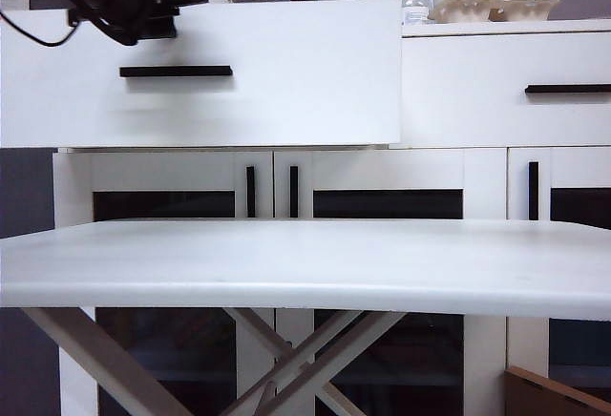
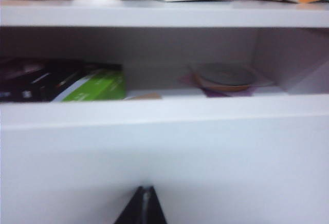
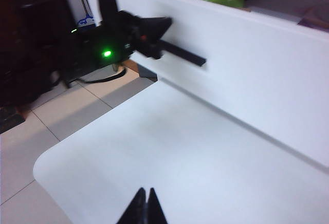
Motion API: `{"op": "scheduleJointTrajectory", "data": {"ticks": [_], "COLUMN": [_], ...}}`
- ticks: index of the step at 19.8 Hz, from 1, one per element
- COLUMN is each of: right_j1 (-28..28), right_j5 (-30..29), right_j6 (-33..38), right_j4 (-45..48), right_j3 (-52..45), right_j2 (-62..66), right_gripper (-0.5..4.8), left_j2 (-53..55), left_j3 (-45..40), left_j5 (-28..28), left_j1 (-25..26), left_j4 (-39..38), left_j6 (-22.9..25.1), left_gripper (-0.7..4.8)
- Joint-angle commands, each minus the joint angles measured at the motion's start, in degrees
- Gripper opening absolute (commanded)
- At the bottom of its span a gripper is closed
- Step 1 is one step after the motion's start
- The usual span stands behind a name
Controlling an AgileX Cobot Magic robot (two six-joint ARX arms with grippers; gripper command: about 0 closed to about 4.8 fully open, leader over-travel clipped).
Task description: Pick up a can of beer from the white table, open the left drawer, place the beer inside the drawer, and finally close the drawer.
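While wide white flat-fronted left drawer [image 1: 286, 72] with thin black bar handle [image 1: 176, 71] stood pulled open above large plain white table [image 1: 305, 263], black left gripper [image 2: 143, 206], fingers together, empty, hovered before drawer front. Black right gripper [image 3: 142, 208], fingers together, empty, hung over table. Beer can: could not tell where.
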Motion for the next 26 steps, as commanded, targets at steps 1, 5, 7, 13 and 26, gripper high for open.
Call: {"op": "scheduleJointTrajectory", "data": {"ticks": [1, 5, 7, 13, 26], "right_j1": [0.0, 0.0, 0.0, 0.0, 0.0], "right_j5": [-0.1, -0.2, -0.1, -0.1, -0.1], "right_j6": [0.2, 0.2, 0.2, 0.2, 0.2], "right_j4": [0.9, 1.0, 1.0, 1.0, 1.0], "right_j3": [0.2, 0.3, 0.2, 0.2, 0.2], "right_j2": [-0.2, -0.2, -0.2, -0.2, -0.2], "right_gripper": [-0.01, -0.01, -0.01, -0.01, -0.01], "left_j2": [2.8, 6.3, 8.4, 15.0, 31.0], "left_j3": [4.6, 9.4, 12.3, 21.3, 43.3], "left_j5": [1.2, 1.2, 2.1, 2.6, 3.0], "left_j1": [0.9, 1.5, 2.0, 2.0, 3.5], "left_j4": [-1.4, -2.6, -3.1, -5.7, -10.0], "left_j6": [-0.6, -1.0, -1.0, -1.0, -1.0], "left_gripper": [-0.06, -0.06, -0.06, -0.06, -0.06]}}
